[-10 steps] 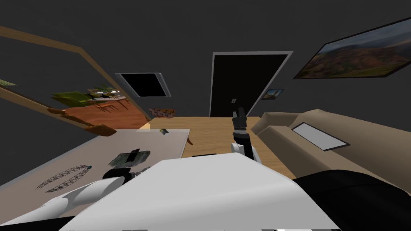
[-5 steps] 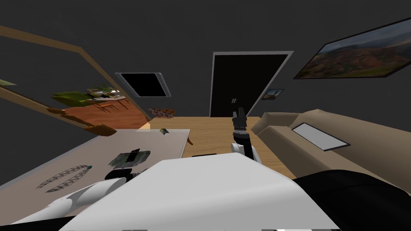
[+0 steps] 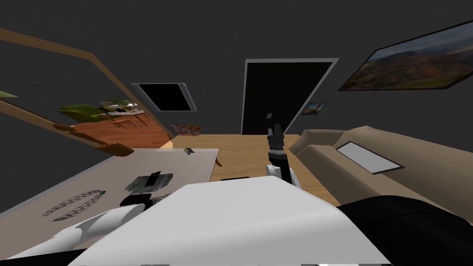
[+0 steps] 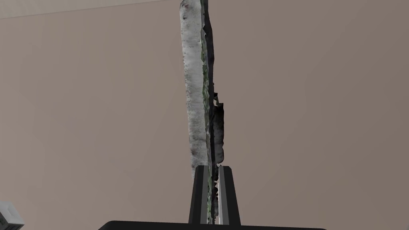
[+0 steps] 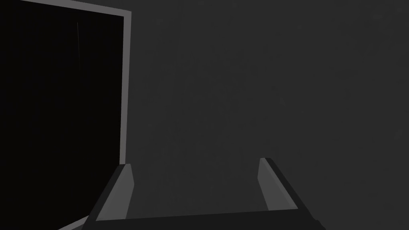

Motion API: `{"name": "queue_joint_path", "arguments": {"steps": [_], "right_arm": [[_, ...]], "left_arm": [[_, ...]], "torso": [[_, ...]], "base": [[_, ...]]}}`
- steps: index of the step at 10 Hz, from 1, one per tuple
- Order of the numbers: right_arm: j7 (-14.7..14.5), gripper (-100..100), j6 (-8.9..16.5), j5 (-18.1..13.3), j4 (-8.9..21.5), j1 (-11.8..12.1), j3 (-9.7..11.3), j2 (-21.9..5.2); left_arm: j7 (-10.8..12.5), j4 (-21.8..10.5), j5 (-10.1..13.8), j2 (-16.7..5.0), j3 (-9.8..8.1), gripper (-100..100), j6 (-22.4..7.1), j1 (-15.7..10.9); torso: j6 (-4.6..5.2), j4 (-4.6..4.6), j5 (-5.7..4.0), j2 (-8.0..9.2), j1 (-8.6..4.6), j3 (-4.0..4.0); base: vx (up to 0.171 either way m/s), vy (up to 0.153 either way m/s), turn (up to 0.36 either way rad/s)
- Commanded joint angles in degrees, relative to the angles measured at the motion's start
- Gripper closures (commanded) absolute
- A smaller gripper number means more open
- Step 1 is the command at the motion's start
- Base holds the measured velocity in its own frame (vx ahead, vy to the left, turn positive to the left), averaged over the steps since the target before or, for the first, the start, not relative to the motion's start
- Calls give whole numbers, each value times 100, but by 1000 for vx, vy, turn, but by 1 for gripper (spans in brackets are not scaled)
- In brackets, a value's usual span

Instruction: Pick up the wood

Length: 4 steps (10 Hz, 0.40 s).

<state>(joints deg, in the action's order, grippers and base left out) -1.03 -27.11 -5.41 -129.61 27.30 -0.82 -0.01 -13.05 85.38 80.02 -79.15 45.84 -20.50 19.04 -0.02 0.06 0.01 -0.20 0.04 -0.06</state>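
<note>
- Since the earlier frames the left forearm (image 3: 101,221) has shifted only slightly. The wood (image 3: 148,182) and the right arm (image 3: 279,159) lie as before.
- The left jaws are nearly closed, their fingers (image 4: 201,191) pressing the flat sides of the wood (image 4: 197,100), a thin grey, green-flecked slab seen edge-on.
- The slab enters between the jaws at their tips and runs well beyond them over the pale surface (image 3: 184,161). Whether it touches the surface cannot be told.
- In the head view the wood lies at 1 o'clock of the left forearm, with a feather drawing (image 3: 74,205) at 8 o'clock of the wood.
- The right jaws stand wide apart and empty, at 12 o'clock ahead.
</note>
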Motion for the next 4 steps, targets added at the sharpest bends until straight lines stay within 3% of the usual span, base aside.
{"name": "queue_joint_path", "arguments": {"steps": [1,2,3,4], "right_arm": [[0,0,0,0,0,0,0,0],[0,0,0,0,0,0,0,0],[0,0,0,0,0,0,0,0],[0,0,0,0,0,0,0,0]], "left_arm": [[3,154,96,-188,17,100,23,15],[-3,227,172,-291,31,100,21,14],[5,197,125,-243,18,100,22,20],[10,210,131,-258,18,0,24,21]], "torso": [[0,0,0,0,0,0],[-1,0,-2,1,-4,0],[-2,0,-4,2,-7,1],[-2,-1,-1,1,-4,0]], "base": [[-3,-13,7],[-4,-11,13],[0,0,0],[0,0,0]]}}
